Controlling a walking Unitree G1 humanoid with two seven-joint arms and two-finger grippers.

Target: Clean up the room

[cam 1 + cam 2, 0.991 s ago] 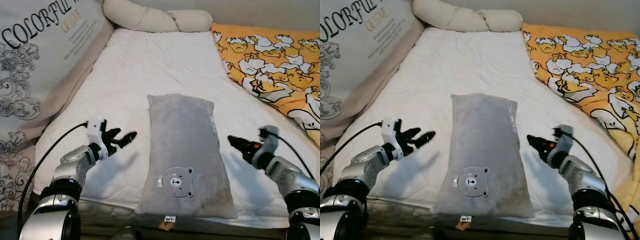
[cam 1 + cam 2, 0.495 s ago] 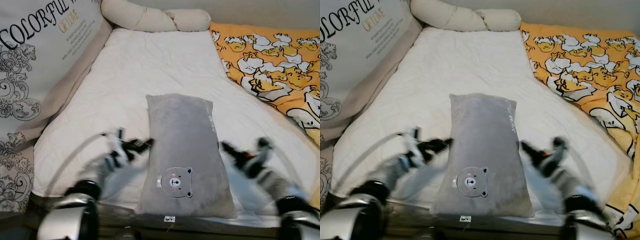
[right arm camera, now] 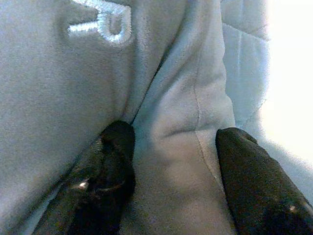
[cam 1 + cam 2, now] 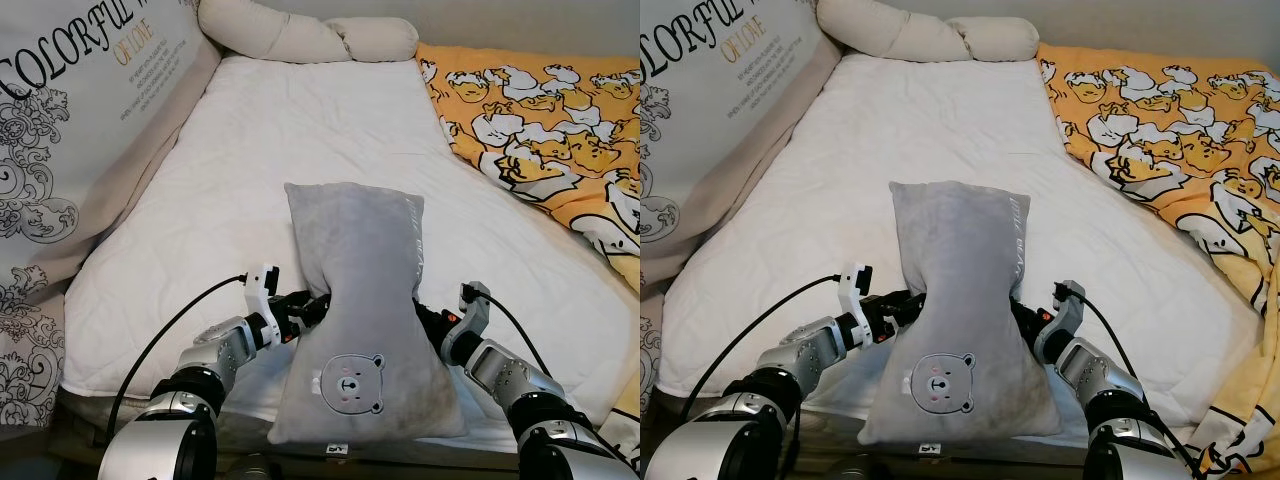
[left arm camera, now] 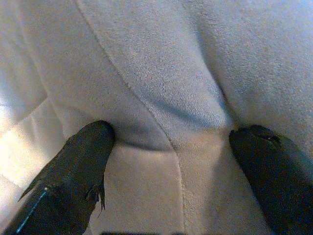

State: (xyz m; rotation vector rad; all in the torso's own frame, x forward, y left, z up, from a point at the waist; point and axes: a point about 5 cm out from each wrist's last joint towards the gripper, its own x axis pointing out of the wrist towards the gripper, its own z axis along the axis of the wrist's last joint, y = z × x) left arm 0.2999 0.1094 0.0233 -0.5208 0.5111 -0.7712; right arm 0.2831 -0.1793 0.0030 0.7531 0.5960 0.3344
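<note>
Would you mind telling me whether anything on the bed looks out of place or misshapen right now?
Yes: the grey bear pillow lies lengthwise at the foot of the white mattress, its lower end over the edge. It is pinched into a waist where the left gripper and right gripper press in from either side. The yellow duck blanket lies rumpled along the right.

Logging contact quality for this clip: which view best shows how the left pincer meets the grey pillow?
The left wrist view: both black fingers press into the grey pillow, spread apart with plush bulging between them. The eye views show the left pincer at the pillow's pinched waist, tips hidden, opposite the right pincer.
</note>
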